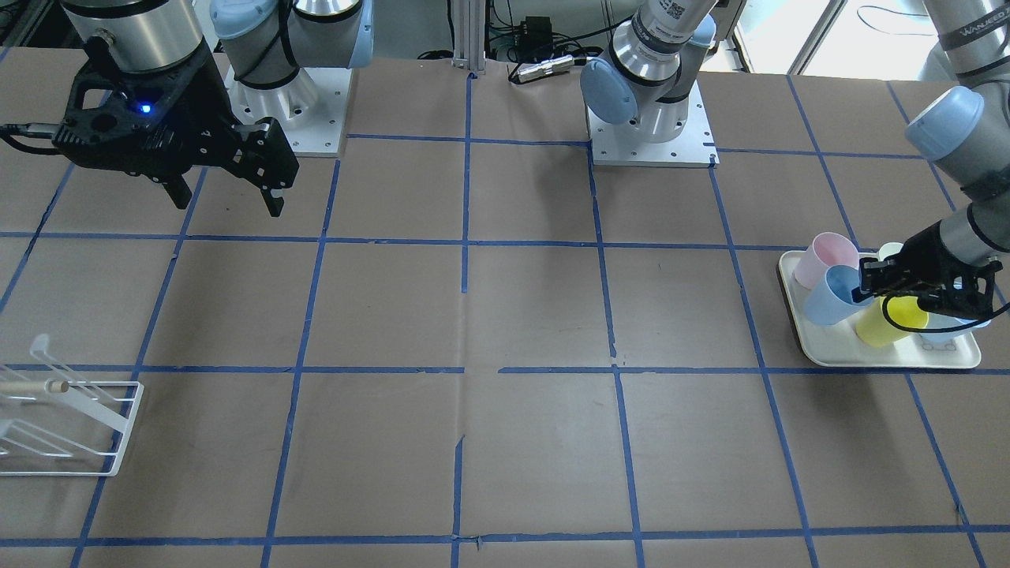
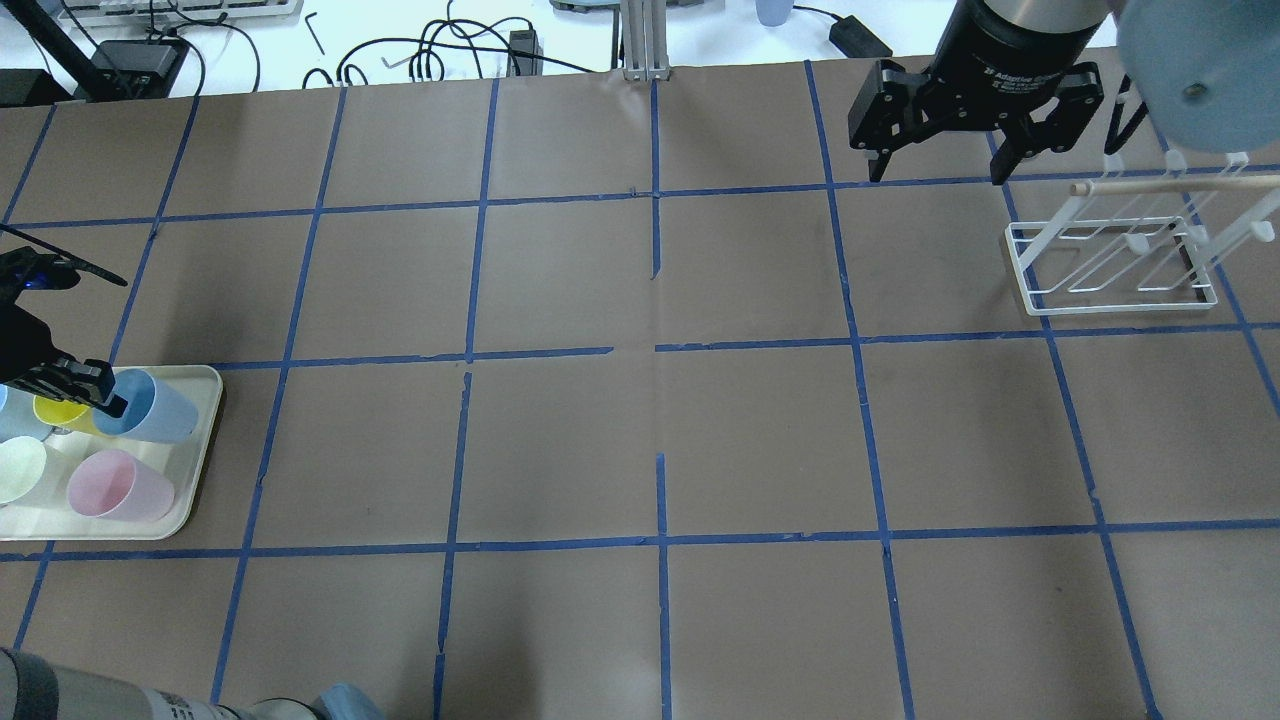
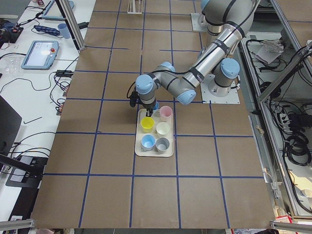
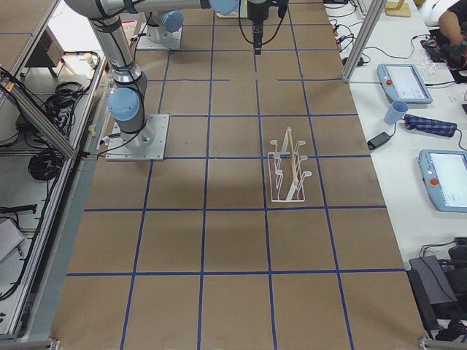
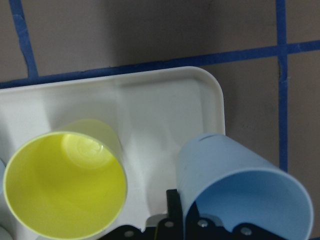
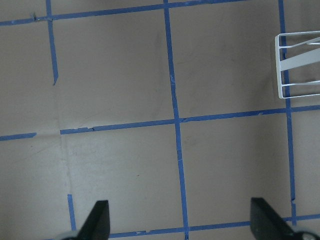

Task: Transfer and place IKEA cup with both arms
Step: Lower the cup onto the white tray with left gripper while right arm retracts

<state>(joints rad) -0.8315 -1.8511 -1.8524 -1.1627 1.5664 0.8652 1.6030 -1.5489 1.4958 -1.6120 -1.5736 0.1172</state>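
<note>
The pale blue IKEA cup (image 1: 835,295) is tilted at the tray's corner, also in the overhead view (image 2: 152,406) and large in the left wrist view (image 5: 235,185). My left gripper (image 1: 869,289) is shut on its rim, one finger (image 5: 173,206) outside the wall and the other hidden inside. The cup leans away from the yellow cup (image 5: 65,185). My right gripper (image 2: 935,172) hangs open and empty high over the far side of the table, its fingertips (image 6: 100,220) spread wide above bare paper.
The cream tray (image 2: 205,440) also holds a pink cup (image 2: 118,486), a pale cream cup (image 2: 20,470), a second blue cup (image 3: 148,142) and a grey one (image 3: 162,145). A white wire rack (image 2: 1110,262) with a wooden bar stands near the right gripper.
</note>
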